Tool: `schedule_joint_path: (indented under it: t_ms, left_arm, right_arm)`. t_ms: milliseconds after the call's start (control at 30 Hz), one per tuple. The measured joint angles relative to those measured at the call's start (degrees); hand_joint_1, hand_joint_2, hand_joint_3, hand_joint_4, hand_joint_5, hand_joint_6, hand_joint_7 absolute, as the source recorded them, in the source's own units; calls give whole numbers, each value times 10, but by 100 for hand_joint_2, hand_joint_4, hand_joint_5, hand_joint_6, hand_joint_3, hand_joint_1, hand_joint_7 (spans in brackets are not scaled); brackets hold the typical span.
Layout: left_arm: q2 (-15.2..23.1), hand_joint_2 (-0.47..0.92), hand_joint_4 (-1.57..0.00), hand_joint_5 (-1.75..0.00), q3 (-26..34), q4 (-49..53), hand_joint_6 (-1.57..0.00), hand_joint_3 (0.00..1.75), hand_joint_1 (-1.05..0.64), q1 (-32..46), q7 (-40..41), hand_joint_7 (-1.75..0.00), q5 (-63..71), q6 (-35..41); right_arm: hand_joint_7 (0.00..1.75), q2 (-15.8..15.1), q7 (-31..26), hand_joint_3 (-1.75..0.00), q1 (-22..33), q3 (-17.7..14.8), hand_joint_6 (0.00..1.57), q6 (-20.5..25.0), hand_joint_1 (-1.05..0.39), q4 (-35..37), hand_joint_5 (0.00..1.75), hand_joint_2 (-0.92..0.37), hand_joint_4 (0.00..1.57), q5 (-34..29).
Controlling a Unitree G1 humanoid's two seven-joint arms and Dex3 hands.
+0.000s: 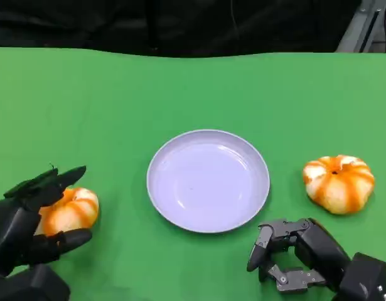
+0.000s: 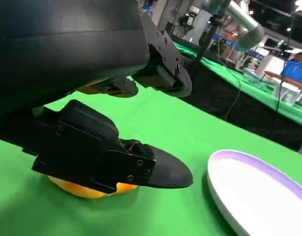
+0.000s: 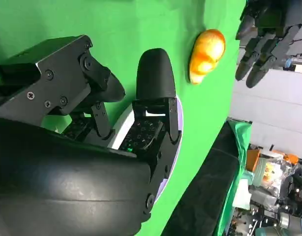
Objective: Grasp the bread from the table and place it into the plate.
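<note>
The left hand (image 1: 36, 216) sits with fingers spread around the left bread (image 1: 70, 210), one above and one below, apparently poised to grasp it but not yet closed on it. The right hand (image 1: 293, 254) rests near the plate (image 1: 208, 180), fingers curled on nothing. On the green surface (image 1: 117, 106) lie two breads, the other (image 1: 338, 182) at right, and one plate between them.

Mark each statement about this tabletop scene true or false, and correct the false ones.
1. The plate holds nothing. True.
2. The left hand has lifted a bread high off the table. False: the bread sits on the green table, between the open fingers.
3. A second bread lies on the plate's right. True.
4. The right hand holds that bread. False: it is near the plate, holding nothing.
</note>
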Motion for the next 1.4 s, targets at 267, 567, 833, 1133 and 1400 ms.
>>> schedule_joint_path:
  t_ms: [267, 567, 833, 1133, 1400]
  left_arm:
    - [12, 92, -31, 0, -39, -9, -58, 22, -89, 0, 13, -3, 19, 64]
    - [14, 92, -31, 0, -65, 0, -57, 22, -90, -6, 12, -1, 12, 95]
    - [14, 92, -35, -2, -86, 68, -54, 21, -87, -41, 13, 0, 9, 106]
    - [14, 92, -38, -2, -106, 159, -50, 20, -84, -99, 29, 0, 8, 96]
    - [14, 92, -39, -1, -119, 199, -49, 21, -81, -126, 34, 0, 7, 102]
  right_arm:
    - [109, 0, 0, -108, 0, 0, 97, 0, 19, -1, 138, -58, 99, 0]
    - [109, 0, 0, -105, 0, 0, 96, 0, 18, -1, 138, -59, 99, 0]
    - [109, 0, 5, -105, 0, -1, 96, 0, 19, -1, 139, -59, 99, 2]
    - [107, 1, 5, -103, 0, -3, 96, 0, 19, -1, 138, -60, 99, 3]
    - [108, 1, 5, -103, 0, -3, 97, 0, 19, -1, 138, -60, 100, 3]
